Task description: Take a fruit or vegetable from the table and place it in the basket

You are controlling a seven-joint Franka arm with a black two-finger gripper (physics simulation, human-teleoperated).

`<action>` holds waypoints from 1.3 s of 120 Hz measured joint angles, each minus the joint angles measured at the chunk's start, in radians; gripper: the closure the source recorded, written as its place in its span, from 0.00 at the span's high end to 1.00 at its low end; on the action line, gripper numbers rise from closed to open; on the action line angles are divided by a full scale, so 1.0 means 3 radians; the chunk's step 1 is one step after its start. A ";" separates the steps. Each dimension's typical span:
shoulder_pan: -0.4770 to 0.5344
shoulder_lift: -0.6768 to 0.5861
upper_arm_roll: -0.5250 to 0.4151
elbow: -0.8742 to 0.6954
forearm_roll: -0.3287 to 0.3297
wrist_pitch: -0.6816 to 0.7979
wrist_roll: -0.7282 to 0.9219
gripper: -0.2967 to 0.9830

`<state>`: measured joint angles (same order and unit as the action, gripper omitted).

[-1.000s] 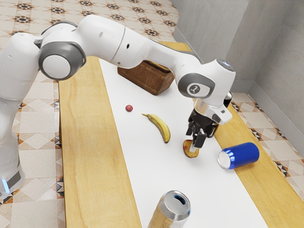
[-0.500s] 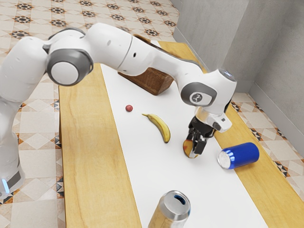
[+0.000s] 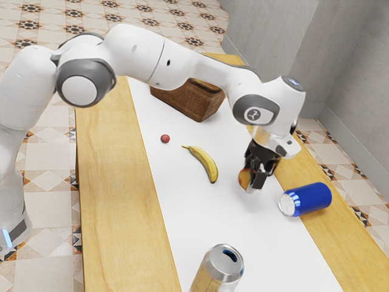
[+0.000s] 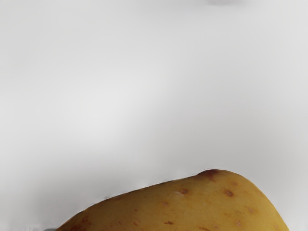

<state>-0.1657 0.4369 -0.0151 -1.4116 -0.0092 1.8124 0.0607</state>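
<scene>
The gripper [image 3: 253, 181] is shut on a yellow-brown potato [image 3: 243, 178], holding it a little above the white strip of the table; the near finger hides part of it. Seen from the hand, the potato [image 4: 192, 207] is large and speckled with brown spots. A banana [image 3: 205, 163] and a small red round fruit [image 3: 165, 139] lie on the white strip. The brown woven basket [image 3: 187, 102] stands beyond them, partly covered by the arm.
A blue can [image 3: 308, 199] lies on its side close to the gripper, toward the exterior view's right. Another can [image 3: 220, 267] stands upright at the near end of the table [image 3: 115, 201]. A second dark object is partly behind the hand.
The fingers have come together on the potato. Over the last half second my hand has risen slightly, and the potato has come up off the table with it.
</scene>
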 joint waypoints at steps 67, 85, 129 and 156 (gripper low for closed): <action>0.1363 -0.0441 0.0012 0.0873 0.0002 -0.0742 0.0012 0.60; 0.1920 -0.0272 0.0010 0.0880 0.0001 -0.0711 0.0016 0.60; 0.2207 0.0041 0.0005 0.1029 -0.0006 -0.0473 0.0037 0.67; 0.2190 0.0011 -0.0001 0.1011 -0.0029 -0.0438 0.0030 0.74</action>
<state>0.4913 0.4403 -0.0153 -1.1082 -0.0178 1.6811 0.0697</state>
